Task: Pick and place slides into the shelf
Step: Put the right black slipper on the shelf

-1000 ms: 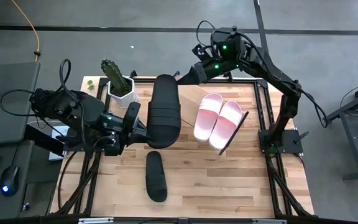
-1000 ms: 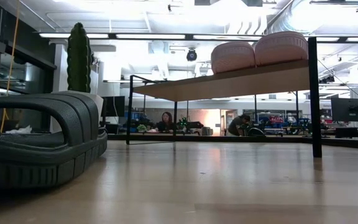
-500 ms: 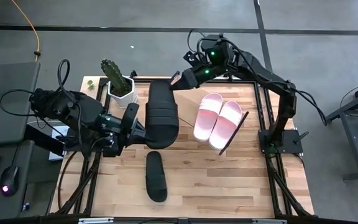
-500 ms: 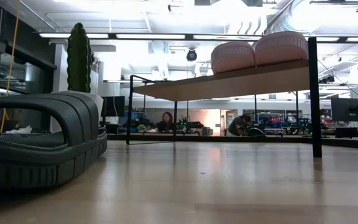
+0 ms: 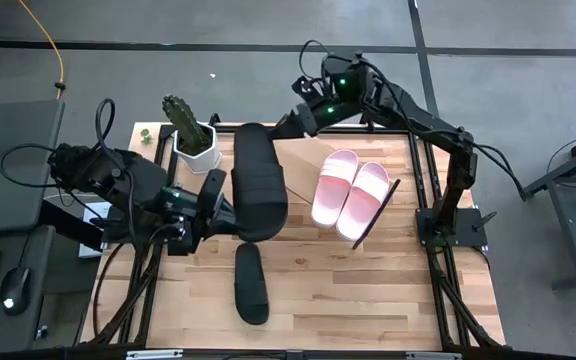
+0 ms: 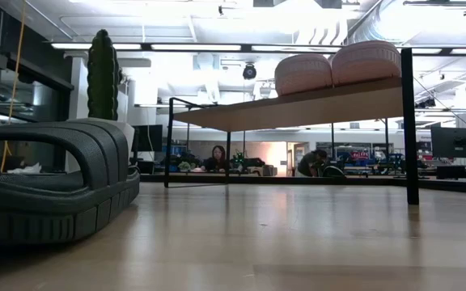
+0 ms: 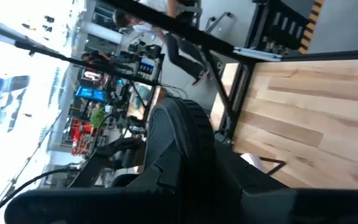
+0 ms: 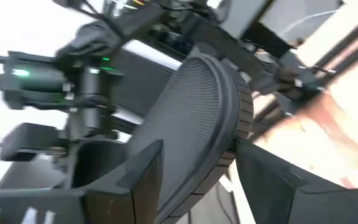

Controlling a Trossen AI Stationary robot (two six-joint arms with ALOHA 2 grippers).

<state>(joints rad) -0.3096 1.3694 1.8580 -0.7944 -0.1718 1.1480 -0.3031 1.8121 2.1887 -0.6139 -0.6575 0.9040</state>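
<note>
grey floor (image 5: pixel 528 60) around the wooden table (image 5: pixel 368 290), bright ceiling lights (image 6: pixel 217 46) beyond.

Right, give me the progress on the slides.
Done: two pink slides lie on the shelf. In hand: one black slide, raised, left gripper shut on one end, right gripper at the other. Left: the second black slide on the table.

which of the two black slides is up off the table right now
The black slide gripped at one end by the left gripper, with the right gripper at its other end. The other black slide lies on the tabletop.
</note>
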